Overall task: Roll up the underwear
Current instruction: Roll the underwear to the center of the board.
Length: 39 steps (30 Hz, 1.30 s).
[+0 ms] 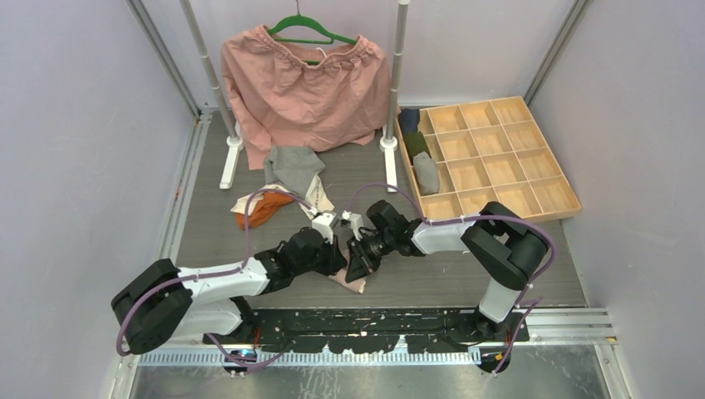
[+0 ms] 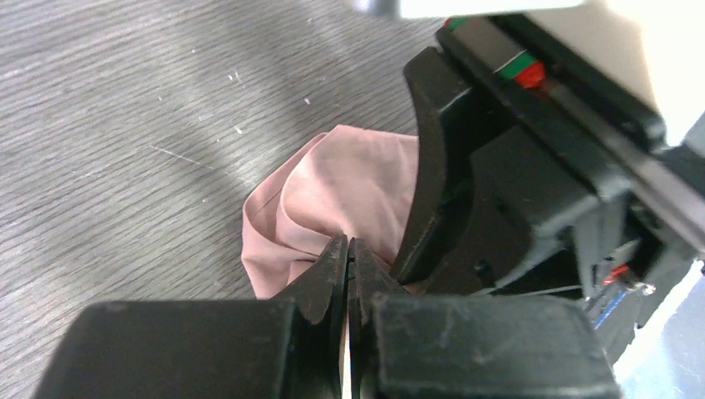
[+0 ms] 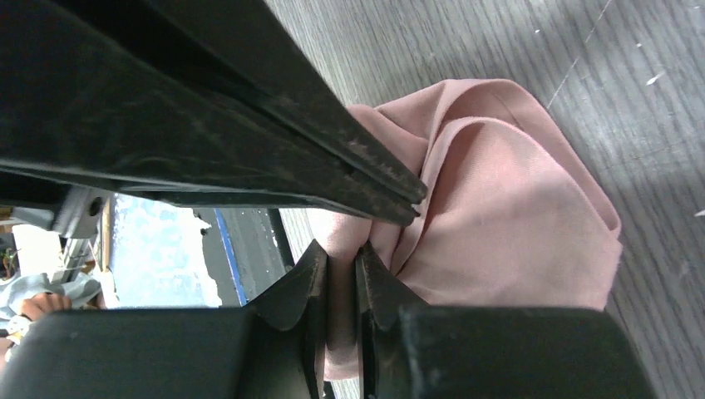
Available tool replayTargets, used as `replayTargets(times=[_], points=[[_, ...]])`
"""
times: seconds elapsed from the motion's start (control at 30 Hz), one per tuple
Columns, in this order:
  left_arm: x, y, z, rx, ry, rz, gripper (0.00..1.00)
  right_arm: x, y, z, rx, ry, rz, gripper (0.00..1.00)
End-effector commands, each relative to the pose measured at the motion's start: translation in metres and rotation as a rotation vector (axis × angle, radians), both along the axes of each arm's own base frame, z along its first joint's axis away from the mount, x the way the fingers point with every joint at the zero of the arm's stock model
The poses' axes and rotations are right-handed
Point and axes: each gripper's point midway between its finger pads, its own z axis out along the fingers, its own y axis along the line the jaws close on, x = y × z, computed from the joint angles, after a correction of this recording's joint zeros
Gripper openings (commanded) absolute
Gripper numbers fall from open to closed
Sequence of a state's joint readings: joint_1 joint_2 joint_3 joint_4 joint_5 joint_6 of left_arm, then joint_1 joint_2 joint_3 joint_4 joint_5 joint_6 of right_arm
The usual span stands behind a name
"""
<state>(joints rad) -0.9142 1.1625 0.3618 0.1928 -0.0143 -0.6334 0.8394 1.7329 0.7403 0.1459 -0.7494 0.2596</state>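
Note:
The dusty pink underwear point(image 1: 354, 284) lies bunched on the grey table near the front, between the two arms. My left gripper point(image 2: 349, 246) is shut, its empty tips resting against the pink cloth point(image 2: 353, 187). My right gripper point(image 3: 341, 254) faces it from the other side, shut on a thick fold of the same cloth point(image 3: 507, 216). In the top view the left gripper point(image 1: 336, 249) and right gripper point(image 1: 360, 251) almost touch above the cloth. Further back lie a grey underwear point(image 1: 295, 165), a cream one point(image 1: 322, 202) and an orange one point(image 1: 262, 212).
A wooden compartment tray point(image 1: 567, 208) sits back right, with navy point(image 1: 409, 120), dark green point(image 1: 417, 145) and grey point(image 1: 426, 174) rolls in its left column. A large salmon-pink garment point(image 1: 303, 91) hangs on a green hanger point(image 1: 312, 33) between two white rack poles point(image 1: 396, 83).

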Motion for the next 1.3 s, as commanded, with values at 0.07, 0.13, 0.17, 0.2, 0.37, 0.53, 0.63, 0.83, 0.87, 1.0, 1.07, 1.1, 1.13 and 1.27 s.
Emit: replayTargets(times=[0.07, 0.13, 0.17, 0.2, 0.37, 0.53, 0.63, 0.83, 0.87, 1.0, 1.07, 1.1, 1.13, 1.27], points=[[0.012, -0.009, 0.002, -0.005, -0.034, 0.010, 0.01, 0.012, -0.025, -0.030, -0.141, -0.059, -0.080, 0.07], [0.011, -0.006, -0.003, 0.009, -0.024, 0.017, 0.01, 0.011, -0.025, -0.030, -0.143, -0.055, -0.088, 0.07], [0.011, -0.004, -0.007, 0.018, -0.018, 0.024, 0.01, 0.011, -0.025, -0.030, -0.143, -0.053, -0.092, 0.07], [0.011, -0.002, -0.009, 0.024, -0.015, 0.031, 0.01, 0.012, -0.026, -0.030, -0.143, -0.051, -0.097, 0.07], [0.010, 0.006, -0.020, 0.068, 0.006, 0.054, 0.01, 0.011, -0.026, -0.030, -0.143, -0.040, -0.115, 0.07], [0.010, 0.014, -0.024, 0.095, 0.010, 0.080, 0.01, 0.007, -0.029, -0.030, -0.149, -0.019, -0.135, 0.08], [0.010, 0.016, -0.024, 0.100, 0.009, 0.087, 0.01, 0.006, -0.032, -0.031, -0.150, -0.016, -0.146, 0.08], [0.010, 0.016, -0.023, 0.098, 0.007, 0.084, 0.01, 0.004, -0.034, -0.035, -0.160, -0.003, -0.160, 0.08], [0.010, 0.015, -0.021, 0.092, 0.007, 0.083, 0.01, 0.004, -0.034, -0.036, -0.163, -0.001, -0.159, 0.08], [0.012, 0.013, -0.003, 0.060, -0.020, 0.082, 0.01, 0.005, -0.036, -0.038, -0.174, -0.003, -0.175, 0.08], [0.014, 0.014, 0.006, 0.053, -0.044, 0.088, 0.01, 0.006, -0.037, -0.038, -0.173, -0.013, -0.179, 0.08], [0.015, 0.014, 0.011, 0.049, -0.053, 0.089, 0.01, 0.005, -0.037, -0.038, -0.173, -0.015, -0.178, 0.08], [0.014, 0.014, 0.015, 0.042, -0.060, 0.085, 0.01, 0.006, -0.037, -0.038, -0.172, -0.020, -0.176, 0.08], [0.007, 0.000, 0.036, -0.048, -0.094, 0.000, 0.01, 0.006, -0.038, -0.040, -0.180, -0.022, -0.175, 0.08]])
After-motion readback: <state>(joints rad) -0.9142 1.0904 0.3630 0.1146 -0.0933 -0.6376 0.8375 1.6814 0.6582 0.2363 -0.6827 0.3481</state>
